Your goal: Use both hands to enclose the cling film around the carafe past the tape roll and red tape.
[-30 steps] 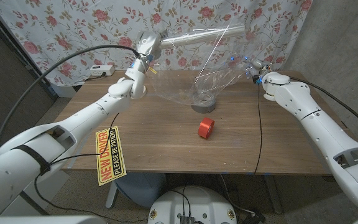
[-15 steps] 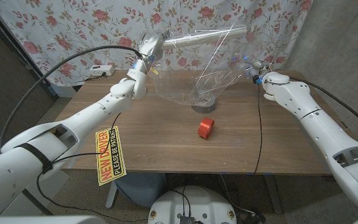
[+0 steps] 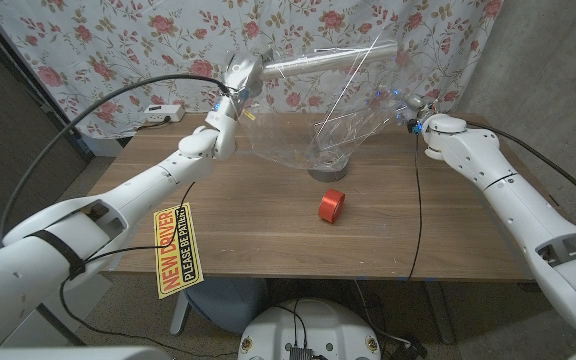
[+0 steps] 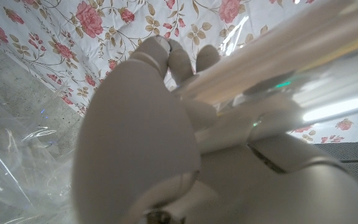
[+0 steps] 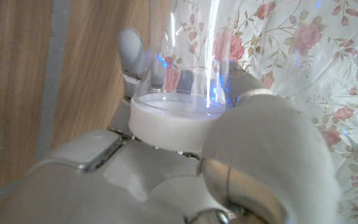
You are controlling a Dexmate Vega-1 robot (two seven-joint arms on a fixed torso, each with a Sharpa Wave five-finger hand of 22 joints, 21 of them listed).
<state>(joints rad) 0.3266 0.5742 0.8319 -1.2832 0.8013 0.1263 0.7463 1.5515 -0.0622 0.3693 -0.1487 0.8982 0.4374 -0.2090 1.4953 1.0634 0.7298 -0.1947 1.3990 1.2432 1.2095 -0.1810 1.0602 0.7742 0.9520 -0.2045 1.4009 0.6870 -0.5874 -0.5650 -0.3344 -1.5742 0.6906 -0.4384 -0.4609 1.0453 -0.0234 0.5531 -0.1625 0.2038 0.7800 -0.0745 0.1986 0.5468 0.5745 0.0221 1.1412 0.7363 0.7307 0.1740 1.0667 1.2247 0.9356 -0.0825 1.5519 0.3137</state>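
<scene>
Left hand [image 3: 240,72] grips cling film roll [image 3: 318,62]; right hand [image 3: 415,112] grips carafe [image 5: 185,81]. Wrapping under way; next, draw film round.

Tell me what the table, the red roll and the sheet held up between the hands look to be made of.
Table: wood or wood veneer, matte brown with visible grain lines. Red roll: looks like plastic tape, uniform bright red with a slight sheen, though the material is not certain. Sheet: thin clear plastic film, see-through, creased, with bright glare streaks, the floral curtain showing through it.
</scene>
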